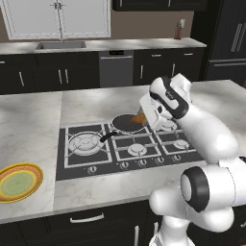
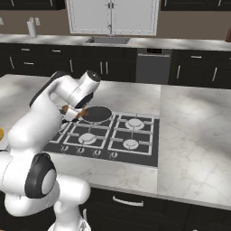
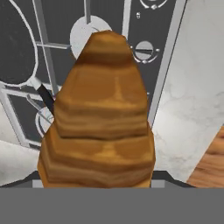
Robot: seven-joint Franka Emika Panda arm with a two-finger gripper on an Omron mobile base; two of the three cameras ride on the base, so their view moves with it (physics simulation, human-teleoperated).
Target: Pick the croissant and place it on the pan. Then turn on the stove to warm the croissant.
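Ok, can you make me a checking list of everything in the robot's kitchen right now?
Surface: grey marble island counter with the stove set into it.
Job's things: croissant held in the air above the stove, beside the pan; the pan sits on a back burner, handle toward the front; nothing in the pan yet.
Clutter: yellow-rimmed plate with a green middle, bare, on the counter left of the stove.
Grippers: gripper shut on the croissant.
Cables: nothing seen.
Surroundings: dark cabinets, sink under white cupboards, dishwasher on the back wall.
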